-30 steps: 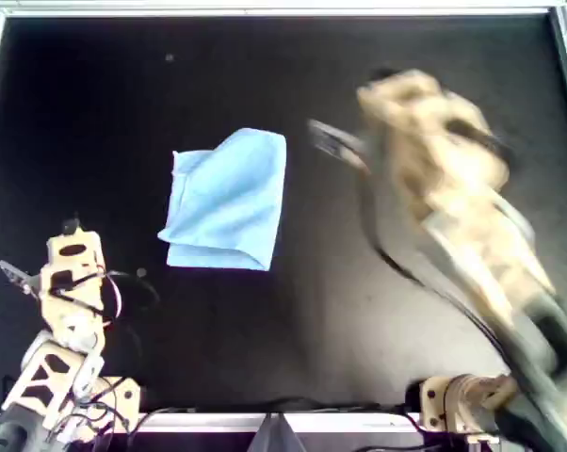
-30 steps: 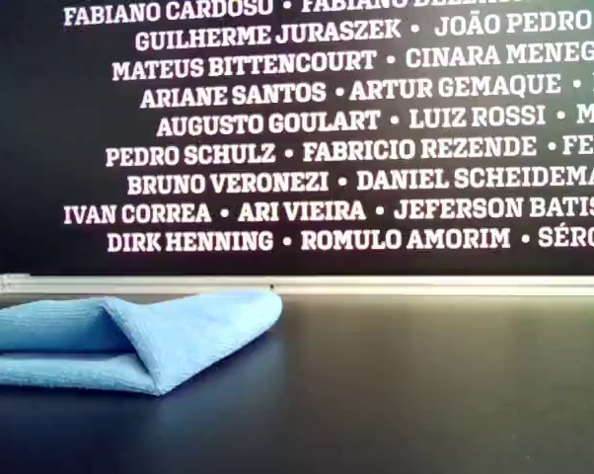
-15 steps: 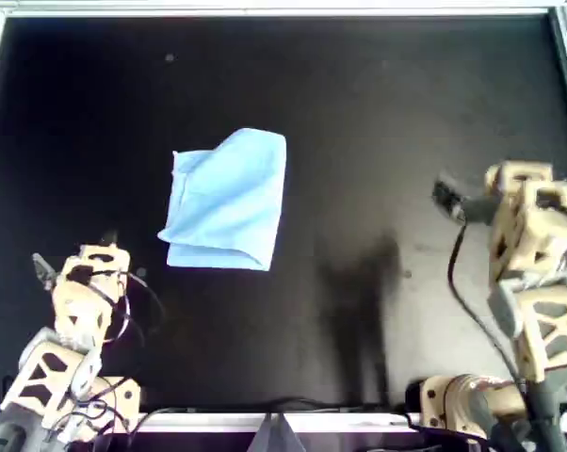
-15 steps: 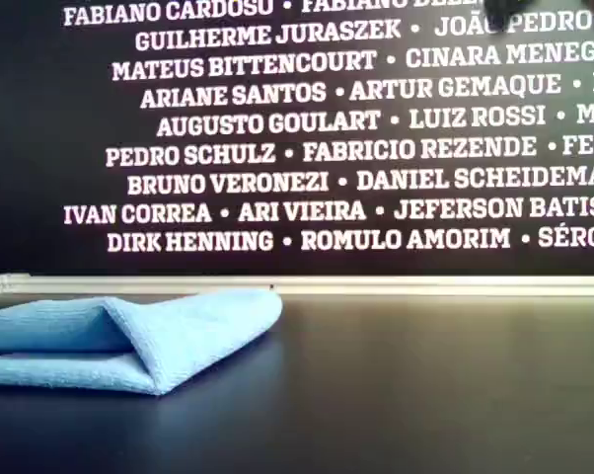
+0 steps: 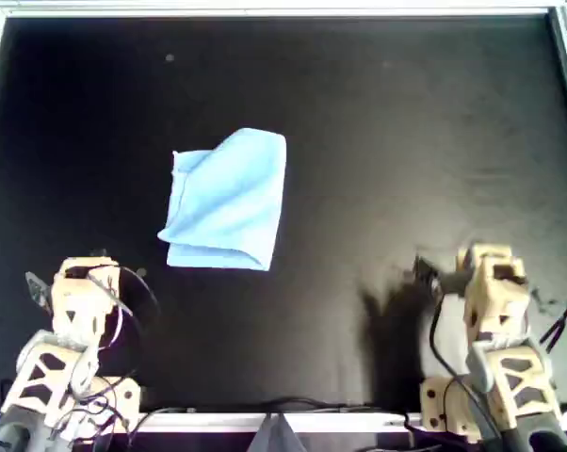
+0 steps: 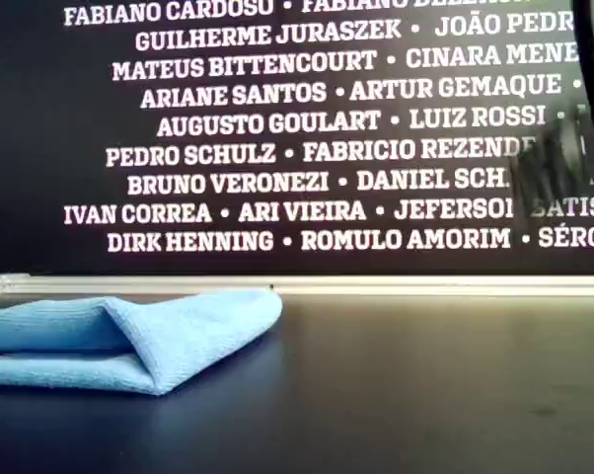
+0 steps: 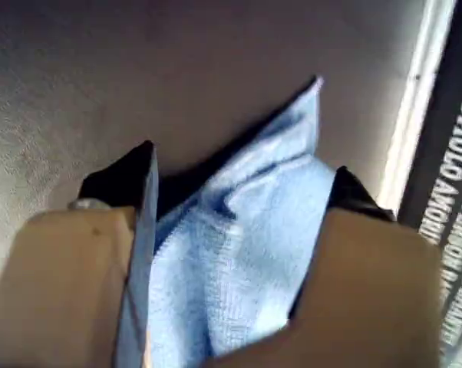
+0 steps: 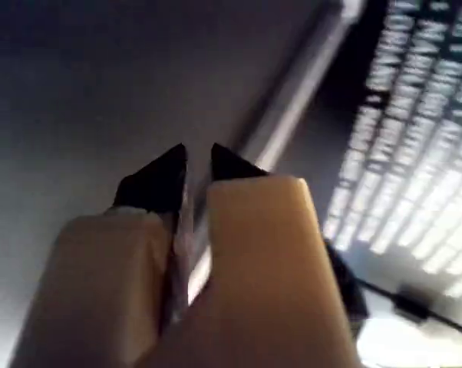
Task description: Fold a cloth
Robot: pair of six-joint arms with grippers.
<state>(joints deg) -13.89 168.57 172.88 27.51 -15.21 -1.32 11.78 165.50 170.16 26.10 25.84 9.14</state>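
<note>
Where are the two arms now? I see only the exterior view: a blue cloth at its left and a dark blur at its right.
Observer: In the overhead view, one arm and the other arm sit near the bottom edge of the table, both apart from the cloth.
Operator: Is the cloth folded evenly?
Observer: No. From above, the layers are offset, and a lower layer shows along the bottom edge.
Operator: Are the grippers open?
Observer: My first gripper is open, with the cloth in sight beyond its jaws. My second gripper is almost closed and holds nothing.
</note>
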